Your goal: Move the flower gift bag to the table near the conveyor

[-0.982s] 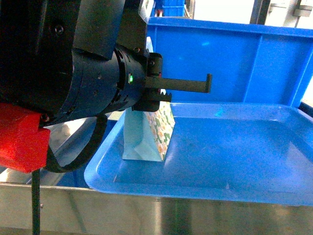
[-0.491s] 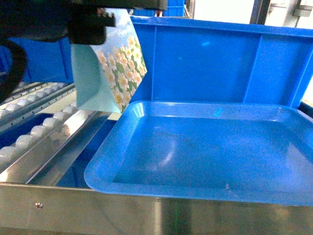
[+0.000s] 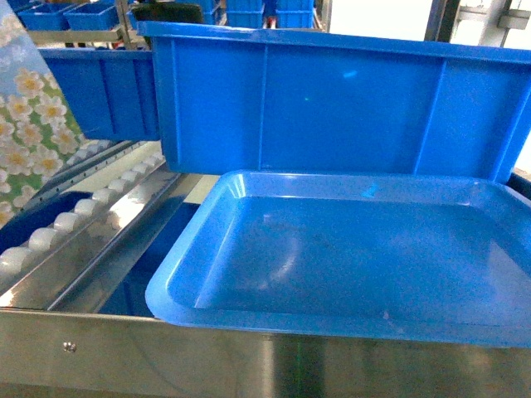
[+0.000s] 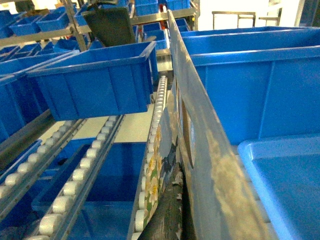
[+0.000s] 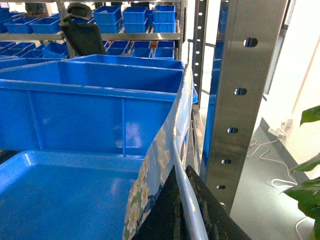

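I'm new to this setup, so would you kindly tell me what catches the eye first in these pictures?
Blue plastic dominates: a glossy blue tray fills the lower head view, with a deep blue bin behind it. At the far left edge, the flower gift bag hangs above the conveyor and its white rollers. Both wrist views show a flowered bag edge pinched between dark fingers.

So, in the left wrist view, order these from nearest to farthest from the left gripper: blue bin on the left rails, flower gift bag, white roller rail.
1. flower gift bag, held in the fingers.
2. white roller rail, just left of the bag.
3. blue bin, upper left, farther back.
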Robot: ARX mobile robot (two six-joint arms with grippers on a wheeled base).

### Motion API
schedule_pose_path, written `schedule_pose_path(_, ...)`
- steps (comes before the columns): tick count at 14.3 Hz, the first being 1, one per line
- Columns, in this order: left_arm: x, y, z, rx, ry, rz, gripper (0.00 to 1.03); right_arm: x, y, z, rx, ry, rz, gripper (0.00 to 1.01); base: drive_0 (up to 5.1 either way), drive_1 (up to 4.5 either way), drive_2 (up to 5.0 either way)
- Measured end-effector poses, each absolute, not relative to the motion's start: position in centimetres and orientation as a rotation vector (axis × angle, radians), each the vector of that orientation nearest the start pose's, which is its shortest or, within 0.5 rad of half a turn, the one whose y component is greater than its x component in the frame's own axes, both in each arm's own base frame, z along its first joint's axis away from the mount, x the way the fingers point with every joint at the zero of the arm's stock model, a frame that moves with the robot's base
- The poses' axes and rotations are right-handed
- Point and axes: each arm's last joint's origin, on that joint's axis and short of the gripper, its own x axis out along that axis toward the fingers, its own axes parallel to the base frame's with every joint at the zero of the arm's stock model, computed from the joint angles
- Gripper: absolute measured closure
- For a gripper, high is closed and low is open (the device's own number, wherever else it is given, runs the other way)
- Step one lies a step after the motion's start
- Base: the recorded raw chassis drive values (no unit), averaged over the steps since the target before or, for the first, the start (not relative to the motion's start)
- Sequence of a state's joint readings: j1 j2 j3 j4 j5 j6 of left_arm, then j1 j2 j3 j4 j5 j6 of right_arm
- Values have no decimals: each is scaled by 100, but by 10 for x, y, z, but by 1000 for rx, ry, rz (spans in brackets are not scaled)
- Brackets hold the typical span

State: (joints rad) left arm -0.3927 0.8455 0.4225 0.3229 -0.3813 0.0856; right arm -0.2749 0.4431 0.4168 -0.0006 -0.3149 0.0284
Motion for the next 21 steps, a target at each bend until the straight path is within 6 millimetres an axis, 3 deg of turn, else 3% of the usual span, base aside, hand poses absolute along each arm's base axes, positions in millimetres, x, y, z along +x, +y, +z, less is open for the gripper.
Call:
schedule_pose_path(4, 170, -60, 243, 131, 88, -55, 101, 121, -25, 268, 36, 27, 40, 99, 0, 0, 0)
schedule_pose_path(21, 169, -60, 243, 140, 87, -57, 101, 121, -25, 267, 36, 28, 40, 99, -488, 248, 248)
